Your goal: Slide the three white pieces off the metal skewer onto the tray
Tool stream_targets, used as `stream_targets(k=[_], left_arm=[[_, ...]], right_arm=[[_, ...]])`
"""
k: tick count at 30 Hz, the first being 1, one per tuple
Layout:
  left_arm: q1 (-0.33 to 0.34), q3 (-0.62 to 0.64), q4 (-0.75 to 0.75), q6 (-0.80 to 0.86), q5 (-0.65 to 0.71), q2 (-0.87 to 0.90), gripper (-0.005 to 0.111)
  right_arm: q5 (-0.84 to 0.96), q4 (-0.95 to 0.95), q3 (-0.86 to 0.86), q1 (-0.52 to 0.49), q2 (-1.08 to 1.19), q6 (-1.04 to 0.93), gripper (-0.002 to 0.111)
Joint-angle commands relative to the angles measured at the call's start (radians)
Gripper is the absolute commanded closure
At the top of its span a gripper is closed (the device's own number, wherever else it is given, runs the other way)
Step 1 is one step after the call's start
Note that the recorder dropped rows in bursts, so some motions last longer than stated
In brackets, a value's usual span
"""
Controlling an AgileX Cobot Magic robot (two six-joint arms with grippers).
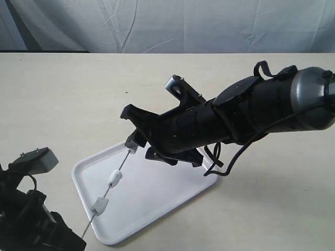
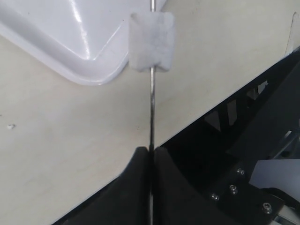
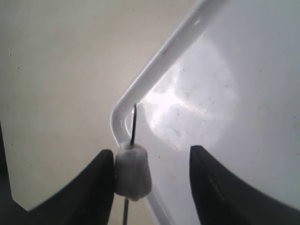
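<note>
L gripper [image 2: 151,154], lower left in exterior view, clamps skewer [image 2: 151,103] end. R gripper [image 3: 152,164] open around top white piece [image 3: 132,171], which touches one finger; mid piece [image 1: 115,179], low piece [image 1: 100,205] further down skewer, over tray [image 1: 172,193].

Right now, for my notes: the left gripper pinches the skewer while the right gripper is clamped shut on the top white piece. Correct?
No: the right gripper is open, its jaws either side of the top white piece, per the right wrist view. The left gripper does pinch the skewer.
</note>
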Motion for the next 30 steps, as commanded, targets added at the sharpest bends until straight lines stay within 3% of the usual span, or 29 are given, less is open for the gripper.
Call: stream_targets(k=[1, 8, 9, 12, 30], left_arm=[[0.001, 0.003, -0.017, 0.009, 0.014, -0.008, 0.107], [0.001, 0.003, -0.016, 0.009, 0.008, -0.008, 0.107], [0.001, 0.003, -0.016, 0.009, 0.006, -0.008, 0.107], [0.001, 0.003, -0.016, 0.009, 0.004, -0.008, 0.107], [0.001, 0.003, -0.016, 0.009, 0.006, -0.008, 0.107]], right_arm=[[0.017, 0.014, -0.005, 0.001, 0.018, -0.012, 0.061], [0.047, 0.014, -0.005, 0.001, 0.018, -0.012, 0.061], [0.059, 0.014, -0.005, 0.001, 0.018, -0.015, 0.063], [0.067, 0.017, -0.005, 0.001, 0.018, -0.049, 0.085], [0.071, 0.021, -0.005, 0.001, 0.018, -0.079, 0.086]])
